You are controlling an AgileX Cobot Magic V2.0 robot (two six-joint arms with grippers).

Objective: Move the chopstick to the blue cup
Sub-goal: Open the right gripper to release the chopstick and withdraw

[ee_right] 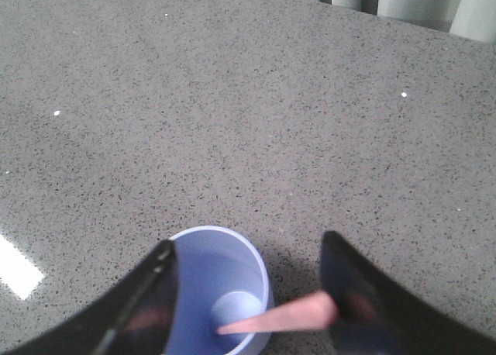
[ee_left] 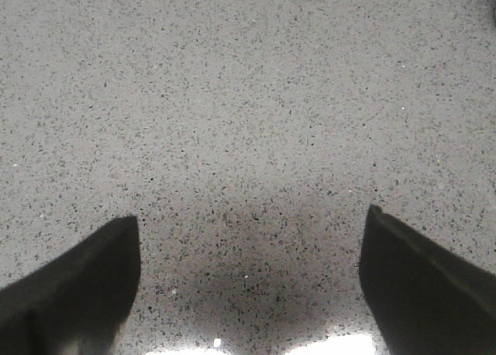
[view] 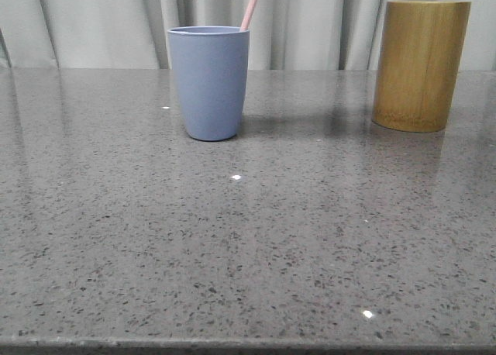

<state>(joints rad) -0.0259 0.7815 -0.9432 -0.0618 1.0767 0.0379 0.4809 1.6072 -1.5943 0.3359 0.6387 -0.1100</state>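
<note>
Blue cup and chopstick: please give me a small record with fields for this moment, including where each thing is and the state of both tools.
blue cup: upright on the grey speckled table, to the left of centre
chopstick: pale pink, lower end inside the blue cup, leaning on its rim
bamboo holder: upright, to the far right, apart from the cup
right tool: open, above the cup, one finger at the chopstick's upper end
left tool: open, holding nothing, over bare table

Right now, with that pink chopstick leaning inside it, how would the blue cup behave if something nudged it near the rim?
The blue cup tapers toward a narrow base, so a high push would probably tip it rather than slide it. It looks thin-walled and probably light. The chopstick leans on one side of the rim and stands well above it, which may add slightly to the tipping.
</note>
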